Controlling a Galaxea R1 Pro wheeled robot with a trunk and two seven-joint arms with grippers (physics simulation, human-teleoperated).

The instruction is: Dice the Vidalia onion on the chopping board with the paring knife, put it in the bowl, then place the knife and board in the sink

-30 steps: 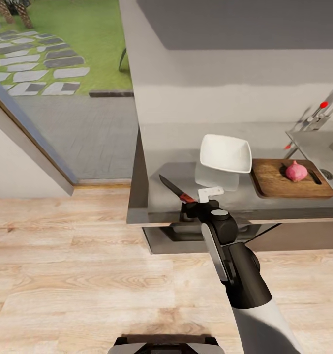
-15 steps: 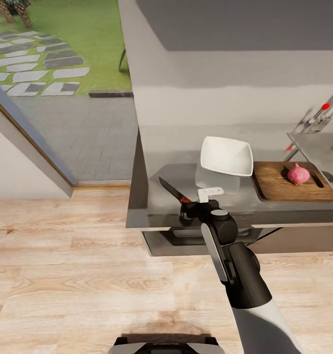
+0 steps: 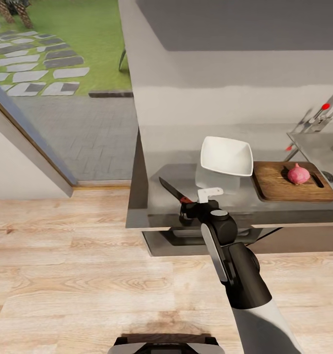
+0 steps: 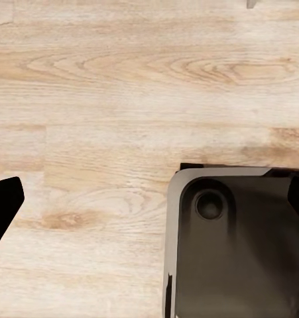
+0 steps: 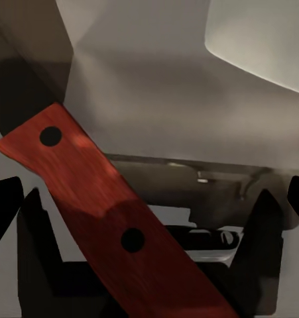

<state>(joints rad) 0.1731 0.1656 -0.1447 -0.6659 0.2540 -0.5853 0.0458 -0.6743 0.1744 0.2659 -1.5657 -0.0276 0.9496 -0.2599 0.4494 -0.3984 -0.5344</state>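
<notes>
Nearest the robot, its dark base (image 3: 164,344) is showing over the pale wooden floor (image 3: 63,275). The left wrist view is looking down at that floor (image 4: 122,79) and the base (image 4: 235,245); two dark fingertips are sitting at opposite frame edges, and the left gripper is apart.

The right arm (image 3: 235,265) is reaching forward to the front edge of the countertop (image 3: 161,206). The right gripper (image 3: 198,206) is sitting at the red handle of the knife (image 3: 175,191), whose dark blade is pointing away and toward the robot's left over the counter. In the right wrist view, the red handle (image 5: 103,212) with two dark rivets is lying slantwise between the two dark fingers (image 5: 33,252), which are standing on either side of it. Whether they are pressing on the handle cannot be told.

Just beyond the gripper, the white square bowl (image 3: 227,156) is resting on the counter. To the robot's right of it, the wooden chopping board (image 3: 274,184) is lying flat and nearly touching the bowl. The onion (image 3: 298,174), which is looking pinkish red, is sitting whole on the board near its middle.

Farther right, the grey sink (image 3: 321,150) is beginning at the frame edge, with the chrome tap (image 3: 316,118) and its red knob rising behind it.
</notes>
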